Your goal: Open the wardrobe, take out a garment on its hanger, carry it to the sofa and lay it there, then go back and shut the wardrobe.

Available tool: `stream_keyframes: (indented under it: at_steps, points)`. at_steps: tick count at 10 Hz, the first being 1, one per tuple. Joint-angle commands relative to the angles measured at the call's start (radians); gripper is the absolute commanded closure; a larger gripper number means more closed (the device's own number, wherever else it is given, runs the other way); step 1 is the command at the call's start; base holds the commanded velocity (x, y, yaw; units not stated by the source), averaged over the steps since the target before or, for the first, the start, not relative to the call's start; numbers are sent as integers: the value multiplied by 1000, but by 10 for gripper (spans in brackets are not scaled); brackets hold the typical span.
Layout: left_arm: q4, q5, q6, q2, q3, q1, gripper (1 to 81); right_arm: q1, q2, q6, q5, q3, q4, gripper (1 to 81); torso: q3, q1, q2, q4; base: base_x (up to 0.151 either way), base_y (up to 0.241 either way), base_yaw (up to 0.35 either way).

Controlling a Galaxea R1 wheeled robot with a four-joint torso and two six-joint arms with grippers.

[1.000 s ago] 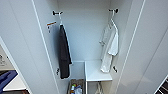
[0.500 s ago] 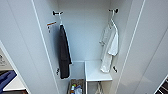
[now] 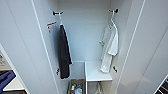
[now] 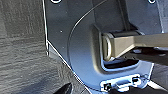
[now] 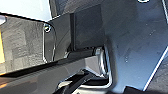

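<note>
The wardrobe [image 3: 85, 32] stands open in front of me, with its white doors swung out to the left [image 3: 22, 45] and right [image 3: 147, 50]. The garment [image 3: 110, 47], a white short-sleeved shirt, hangs inside on the right. Its thin white hanger [image 3: 111, 22] is hooked on a black hook [image 3: 113, 10] high on the right wall. A patch of bright blue [image 3: 6, 78] shows low past the left door; I cannot tell whether it is the sofa. The wrist views show the robot's own dark plates and grey floor.
A long black garment [image 3: 63, 55] hangs from a black hook [image 3: 57, 13] on the left inside wall. A white shelf [image 3: 96, 72] sits below the shirt. Low in the wardrobe is a basket [image 3: 76, 87] with small items.
</note>
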Motion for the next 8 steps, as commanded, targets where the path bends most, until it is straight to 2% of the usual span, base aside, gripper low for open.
stream_keyframes:
  at_steps: [1,2,3,4,5,8]
  points:
    - [-124,83,101,-5,-26,-53,10,33,17,-2,-58,-18,-9,10,0,0,0,0,0,0,0]
    - [-286,74,289,-2,-41,-53,10,29,41,-2,-69,-55,-8,10,0,0,0,0,0,0,0]
    - [-470,44,512,-6,-43,-53,10,26,69,-2,-75,-107,-9,10,0,0,0,0,0,0,0]
    - [-612,10,691,-3,-43,-53,10,16,99,-2,-85,-159,-11,10,0,0,0,0,0,0,0]
    - [-664,8,764,6,-44,-56,10,4,117,-2,-90,-196,-11,10,0,0,0,0,0,0,0]
    - [-666,8,772,15,-84,-68,10,-24,119,-2,-90,-233,-49,10,0,0,0,0,0,0,0]
